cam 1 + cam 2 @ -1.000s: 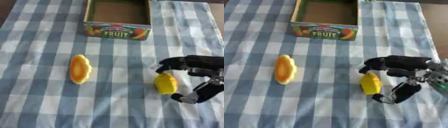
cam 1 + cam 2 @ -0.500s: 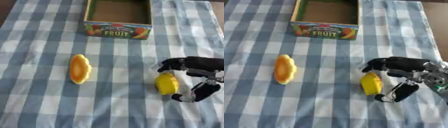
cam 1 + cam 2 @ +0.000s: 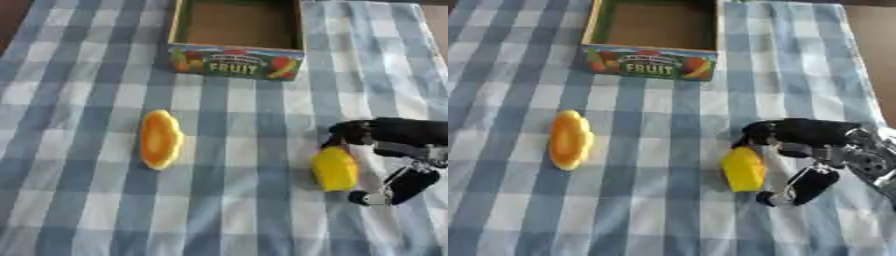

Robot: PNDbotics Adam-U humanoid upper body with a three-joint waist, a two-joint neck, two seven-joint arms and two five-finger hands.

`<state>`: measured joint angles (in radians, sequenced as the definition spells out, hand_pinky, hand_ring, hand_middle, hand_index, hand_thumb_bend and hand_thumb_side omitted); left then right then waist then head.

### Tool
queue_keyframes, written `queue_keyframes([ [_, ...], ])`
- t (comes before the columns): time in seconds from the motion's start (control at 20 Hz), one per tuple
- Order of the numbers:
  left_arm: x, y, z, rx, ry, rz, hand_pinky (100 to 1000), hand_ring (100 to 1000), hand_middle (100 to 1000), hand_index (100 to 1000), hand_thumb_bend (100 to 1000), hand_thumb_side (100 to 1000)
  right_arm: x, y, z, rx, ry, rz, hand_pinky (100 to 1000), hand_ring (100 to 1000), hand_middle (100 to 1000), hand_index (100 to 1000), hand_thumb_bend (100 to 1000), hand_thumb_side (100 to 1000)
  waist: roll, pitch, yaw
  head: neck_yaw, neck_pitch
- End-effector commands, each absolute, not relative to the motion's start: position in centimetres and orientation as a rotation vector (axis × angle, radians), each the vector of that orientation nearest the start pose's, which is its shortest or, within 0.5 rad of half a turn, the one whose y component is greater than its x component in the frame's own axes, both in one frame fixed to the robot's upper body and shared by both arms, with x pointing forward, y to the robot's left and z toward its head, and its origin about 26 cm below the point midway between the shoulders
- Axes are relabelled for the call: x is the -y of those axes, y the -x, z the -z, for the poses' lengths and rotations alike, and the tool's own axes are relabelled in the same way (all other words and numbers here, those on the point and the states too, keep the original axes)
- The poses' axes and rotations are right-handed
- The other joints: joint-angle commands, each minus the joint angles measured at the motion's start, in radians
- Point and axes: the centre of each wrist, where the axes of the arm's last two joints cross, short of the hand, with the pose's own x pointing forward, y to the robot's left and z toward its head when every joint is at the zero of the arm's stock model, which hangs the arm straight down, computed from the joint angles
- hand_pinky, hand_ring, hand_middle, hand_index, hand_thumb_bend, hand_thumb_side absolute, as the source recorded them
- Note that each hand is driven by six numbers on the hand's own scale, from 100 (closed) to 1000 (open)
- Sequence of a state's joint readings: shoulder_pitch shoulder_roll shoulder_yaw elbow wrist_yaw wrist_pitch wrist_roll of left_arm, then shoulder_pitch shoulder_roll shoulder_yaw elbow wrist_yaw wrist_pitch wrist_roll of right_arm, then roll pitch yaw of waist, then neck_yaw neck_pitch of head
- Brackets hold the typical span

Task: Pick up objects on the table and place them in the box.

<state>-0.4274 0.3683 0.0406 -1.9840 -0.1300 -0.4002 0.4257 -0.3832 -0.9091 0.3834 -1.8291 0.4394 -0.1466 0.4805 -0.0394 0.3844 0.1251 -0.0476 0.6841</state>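
At lower right, the black right hand (image 3: 815,150) has been drawn closer around the yellow block-shaped fruit (image 3: 744,169); its curled fingers (image 3: 759,132) bracket it, grasp not yet completed.

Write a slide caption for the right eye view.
Right hand closes around a yellow fruit on the checked cloth; an orange fruit lies left, box empty.

Perhaps a home, checked tablecloth (image 3: 79,200)
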Motion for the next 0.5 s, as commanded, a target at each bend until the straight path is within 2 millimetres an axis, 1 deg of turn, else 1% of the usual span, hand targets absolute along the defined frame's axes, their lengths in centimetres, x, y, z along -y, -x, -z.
queue_keyframes([
  [0.05, -26.31, -30.73, -24.87, -3.335, 0.437, -0.003, 777, 876, 809, 850, 195, 361, 29.33, -31.61, -19.79, 1.525, 0.543, -1.801, 884, 1000, 632, 751, 100, 335, 0.001, -0.018, 0.001, -0.002, -0.009],
  [0.1, -26.33, -30.73, -24.87, -3.335, 0.437, -0.002, 778, 876, 808, 850, 195, 360, 29.3, -31.6, -19.86, 1.546, 0.544, -1.768, 871, 984, 587, 704, 100, 316, 0.001, -0.018, 0.001, -0.002, -0.008],
  [0.2, -26.35, -30.73, -24.9, -3.335, 0.437, 0.0, 778, 875, 808, 850, 194, 360, 29.21, -31.54, -19.89, 1.583, 0.545, -1.703, 857, 955, 544, 654, 100, 306, 0.001, -0.019, 0.001, -0.001, -0.008],
  [0.3, -26.36, -30.73, -24.94, -3.334, 0.437, -0.002, 778, 875, 808, 850, 194, 360, 29.11, -31.4, -19.98, 1.607, 0.542, -1.657, 851, 945, 529, 631, 100, 282, -0.001, -0.02, 0.001, 0.0, -0.008],
  [0.35, -26.37, -30.73, -24.95, -3.334, 0.438, -0.004, 778, 875, 808, 850, 194, 360, 29.08, -31.34, -20.04, 1.615, 0.541, -1.64, 845, 933, 509, 605, 100, 239, -0.001, -0.02, 0.001, 0.0, -0.009],
  [0.45, -26.4, -30.72, -24.95, -3.336, 0.441, -0.007, 779, 875, 807, 850, 191, 362, 29.14, -31.26, -20.17, 1.63, 0.547, -1.588, 826, 899, 466, 545, 100, 100, -0.003, -0.022, 0.0, 0.001, -0.008],
  [0.5, -26.41, -30.72, -24.95, -3.336, 0.442, -0.008, 779, 875, 807, 850, 191, 362, 29.2, -31.25, -20.22, 1.637, 0.554, -1.555, 818, 883, 453, 524, 100, 100, -0.003, -0.023, 0.0, 0.002, -0.008],
])
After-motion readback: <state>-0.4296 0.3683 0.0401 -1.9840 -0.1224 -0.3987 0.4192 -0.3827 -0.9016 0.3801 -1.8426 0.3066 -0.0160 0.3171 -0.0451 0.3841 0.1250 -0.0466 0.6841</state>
